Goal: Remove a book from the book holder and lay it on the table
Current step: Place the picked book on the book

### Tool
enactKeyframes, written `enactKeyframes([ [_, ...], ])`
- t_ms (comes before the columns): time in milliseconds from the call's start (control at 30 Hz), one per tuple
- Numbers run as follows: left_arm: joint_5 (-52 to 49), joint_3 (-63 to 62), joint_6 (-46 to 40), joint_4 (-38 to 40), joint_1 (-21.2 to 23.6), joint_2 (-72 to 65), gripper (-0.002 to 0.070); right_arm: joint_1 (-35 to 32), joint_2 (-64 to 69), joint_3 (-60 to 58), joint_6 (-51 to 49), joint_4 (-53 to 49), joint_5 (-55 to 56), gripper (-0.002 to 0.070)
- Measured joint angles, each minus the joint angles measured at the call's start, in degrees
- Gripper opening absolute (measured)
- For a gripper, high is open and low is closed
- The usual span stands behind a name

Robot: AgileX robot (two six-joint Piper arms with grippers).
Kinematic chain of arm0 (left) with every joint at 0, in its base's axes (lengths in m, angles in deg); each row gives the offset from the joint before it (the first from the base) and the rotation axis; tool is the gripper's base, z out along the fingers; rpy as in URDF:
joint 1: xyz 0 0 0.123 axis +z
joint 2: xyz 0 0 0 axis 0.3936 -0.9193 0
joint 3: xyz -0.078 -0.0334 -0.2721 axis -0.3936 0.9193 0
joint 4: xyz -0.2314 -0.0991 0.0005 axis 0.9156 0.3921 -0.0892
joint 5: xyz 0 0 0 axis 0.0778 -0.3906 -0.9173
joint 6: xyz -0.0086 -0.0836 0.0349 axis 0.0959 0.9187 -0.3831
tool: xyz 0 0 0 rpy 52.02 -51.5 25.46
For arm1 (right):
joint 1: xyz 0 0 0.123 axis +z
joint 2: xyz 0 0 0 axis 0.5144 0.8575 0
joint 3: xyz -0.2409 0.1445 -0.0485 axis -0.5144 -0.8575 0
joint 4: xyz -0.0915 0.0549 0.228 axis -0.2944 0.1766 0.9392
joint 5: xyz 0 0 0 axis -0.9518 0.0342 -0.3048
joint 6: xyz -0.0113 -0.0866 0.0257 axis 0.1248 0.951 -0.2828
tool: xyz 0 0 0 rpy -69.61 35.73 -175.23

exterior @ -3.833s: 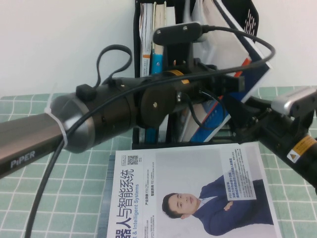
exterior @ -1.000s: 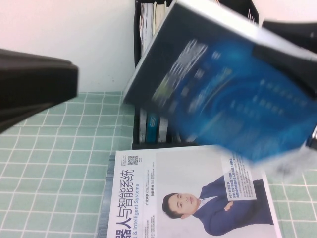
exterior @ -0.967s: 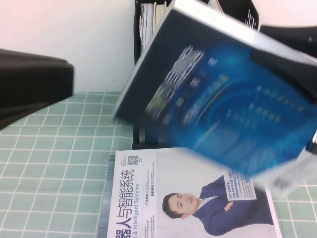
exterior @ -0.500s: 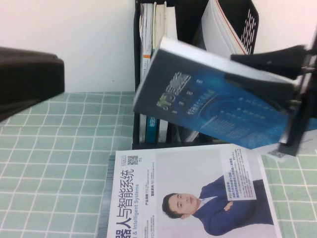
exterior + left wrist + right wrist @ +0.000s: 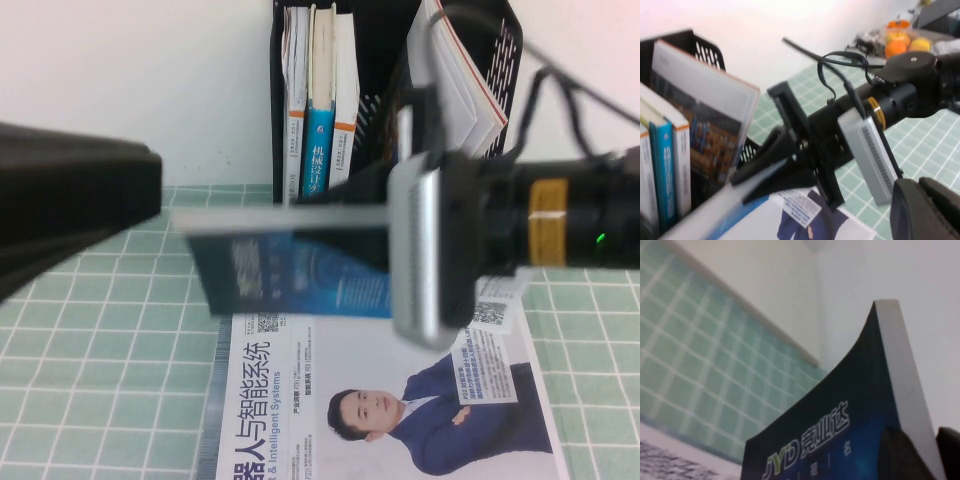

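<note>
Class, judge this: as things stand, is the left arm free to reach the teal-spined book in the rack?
Probably not: the right gripper holds the book across the rack front, below the teal-spined book. The left gripper is at the left.

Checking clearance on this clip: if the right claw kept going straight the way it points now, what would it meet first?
The right claw, shut on the book, points toward the robot's left above the table. First in line looks to be the dark left claw, though depth is unclear.
</note>
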Motion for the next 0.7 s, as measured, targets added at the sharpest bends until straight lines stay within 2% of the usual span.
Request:
enactKeyframes([
  [133,-0.1,1.0,0.0,0.0,0.0,0.0,-0.0003,4.2,0.6,0.1,-13.1,-10.7,0.2,0.0133],
  [233,-0.6,1.0,0.0,0.0,0.0,0.0,-0.0003,6.7,0.6,-1.1,-21.0,-12.4,1.4,0.0133],
  [367,-2.0,1.0,0.0,0.0,0.0,0.0,-0.0003,9.0,0.6,-5.0,-26.2,-12.9,1.9,0.0133],
  [533,-3.4,1.0,0.0,0.5,0.0,0.0,-0.0003,9.7,0.5,-10.9,-27.3,-12.9,-0.2,0.0133],
  [700,-3.6,1.1,0.8,0.9,0.0,0.0,-0.0003,9.7,0.8,-14.2,-21.9,-12.4,-5.0,0.0133],
])
